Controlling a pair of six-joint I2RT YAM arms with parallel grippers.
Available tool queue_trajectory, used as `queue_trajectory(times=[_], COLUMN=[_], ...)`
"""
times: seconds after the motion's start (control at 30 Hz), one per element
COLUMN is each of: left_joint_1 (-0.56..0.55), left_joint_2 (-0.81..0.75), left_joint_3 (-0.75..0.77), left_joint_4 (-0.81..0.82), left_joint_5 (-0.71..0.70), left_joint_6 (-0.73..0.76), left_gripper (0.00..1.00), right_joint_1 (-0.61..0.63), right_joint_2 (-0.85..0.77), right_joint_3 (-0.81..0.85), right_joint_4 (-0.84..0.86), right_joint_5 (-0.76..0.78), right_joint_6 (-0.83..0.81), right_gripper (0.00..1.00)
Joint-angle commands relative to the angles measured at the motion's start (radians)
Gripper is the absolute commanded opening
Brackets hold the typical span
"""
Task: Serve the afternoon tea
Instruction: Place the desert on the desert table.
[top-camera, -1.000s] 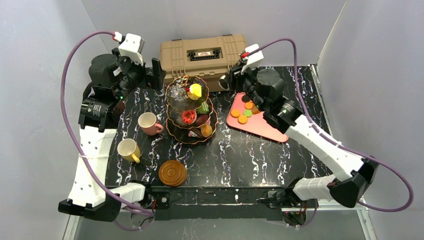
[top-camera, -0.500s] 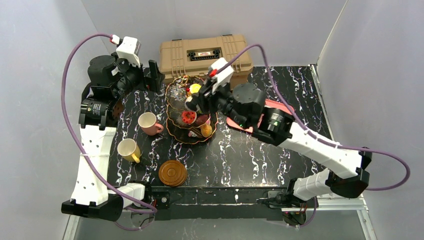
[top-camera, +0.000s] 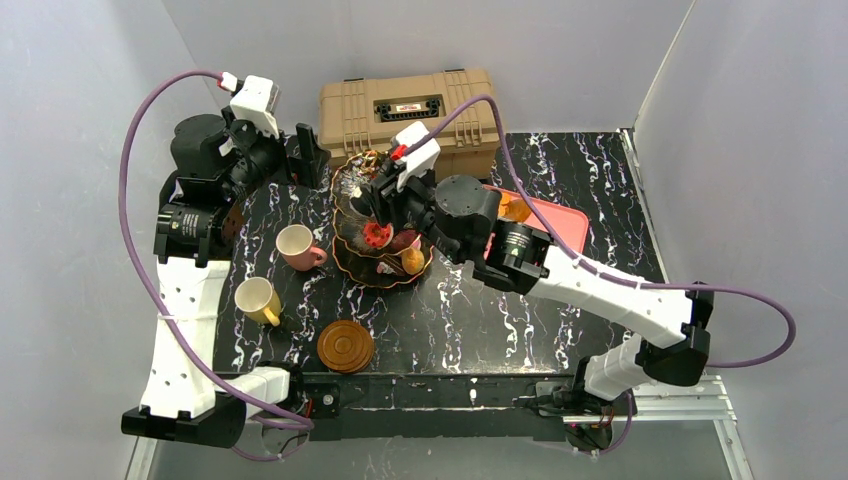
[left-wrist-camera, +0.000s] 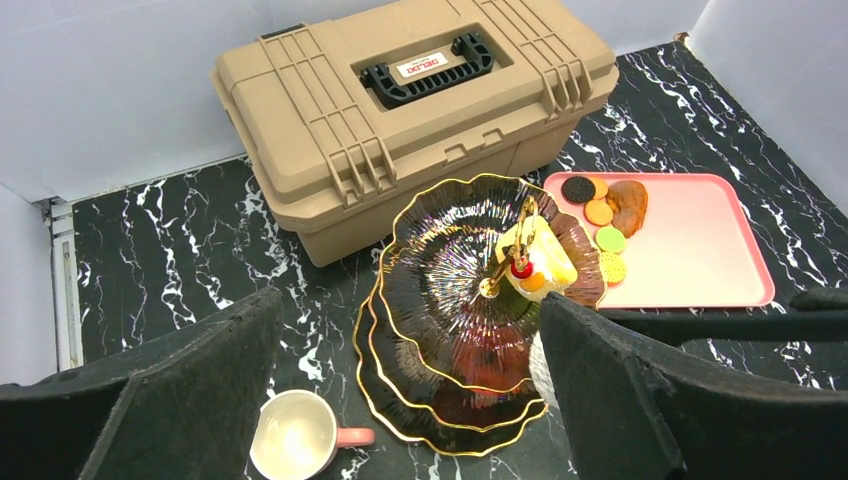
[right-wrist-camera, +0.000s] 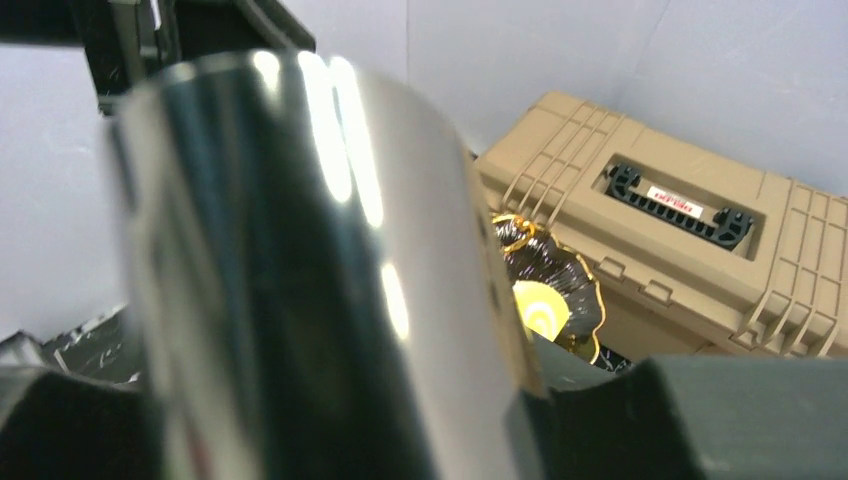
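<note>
1. Centre of the top view: the three-tier stand (top-camera: 385, 228) rests on the marbled surface (top-camera: 500, 320), just in front of the tan toolbox (top-camera: 405, 105) and left of the pink tray (top-camera: 560, 225).
2. Stand contents: a yellow pastry (left-wrist-camera: 535, 262) lies on the top tier, a red pastry (top-camera: 376, 235) on the middle tier and an orange pastry (top-camera: 412, 261) on the bottom tier. Loading is thus partly done.
3. Tray, upper right of the left wrist view: several macarons (left-wrist-camera: 600, 213) and a brown pastry (left-wrist-camera: 628, 200) lie at its left end and are not yet on the stand.
4. Right gripper (top-camera: 372, 203): it hangs over the upper tiers of the stand. In the right wrist view a shiny curved metal object (right-wrist-camera: 300, 270) fills the frame between the dark fingers. I cannot tell what it is, or whether the fingers are clamped on it.
5. Left gripper (left-wrist-camera: 410, 305): its fingers are spread wide and hold nothing. It is raised at the upper left of the top view and looks down on the stand and toolbox.
6. Left of the top view: the pink cup (top-camera: 297, 246) and yellow cup (top-camera: 258, 299) sit directly on the surface. The brown saucers (top-camera: 345, 346) are stacked near the bottom edge, apart from both cups.
7. Judged progress: roughly midway. The remaining treats must be moved, and the cups probably belong on saucers.
</note>
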Motion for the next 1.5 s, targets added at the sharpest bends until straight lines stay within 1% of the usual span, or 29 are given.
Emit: queue_trajectory(times=[0.0,0.17,0.27,0.57,0.73,0.83,1.03,1.13,1.27,1.33,1.47], left_joint_1=[0.007,0.008,0.008,0.008,0.009,0.009,0.008,0.009,0.008,0.008,0.007], left_joint_2=[-0.026,-0.031,-0.033,-0.035,-0.037,-0.035,-0.025,-0.017,0.008,0.040,0.120], left_joint_3=[-0.009,-0.010,-0.012,-0.019,-0.023,-0.019,-0.013,-0.008,-0.009,0.012,0.054], left_joint_4=[0.000,0.008,0.004,-0.011,-0.015,-0.019,-0.035,-0.042,-0.075,-0.115,-0.129], left_joint_5=[0.024,0.028,0.038,0.077,0.096,0.110,0.142,0.180,0.328,0.389,0.430], left_joint_6=[-0.005,-0.002,-0.002,0.012,0.016,0.021,0.025,0.044,0.156,0.211,0.234], left_gripper=[0.98,0.98,0.98,0.98,0.98,0.98,0.98,0.98,0.98,0.98,0.95], right_joint_1=[0.005,0.005,0.003,-0.001,-0.001,-0.002,-0.004,-0.005,-0.012,-0.016,-0.036], right_joint_2=[0.032,0.092,0.105,0.100,0.087,0.075,0.049,0.021,-0.052,-0.099,-0.200], right_joint_3=[0.015,0.037,0.026,0.006,-0.004,-0.013,-0.031,-0.028,-0.039,-0.068,-0.164], right_joint_4=[0.170,0.157,0.175,0.207,0.205,0.201,0.205,0.194,0.145,0.124,0.089], right_joint_5=[0.068,0.078,0.099,0.128,0.115,0.112,0.117,0.128,0.164,0.191,0.267], right_joint_6=[-0.044,-0.044,-0.045,-0.051,-0.041,-0.036,-0.033,-0.034,-0.032,-0.029,-0.019], right_gripper=[0.08,0.13,0.20,0.53,0.60,0.67,0.68,0.65,0.57,0.56,0.55])
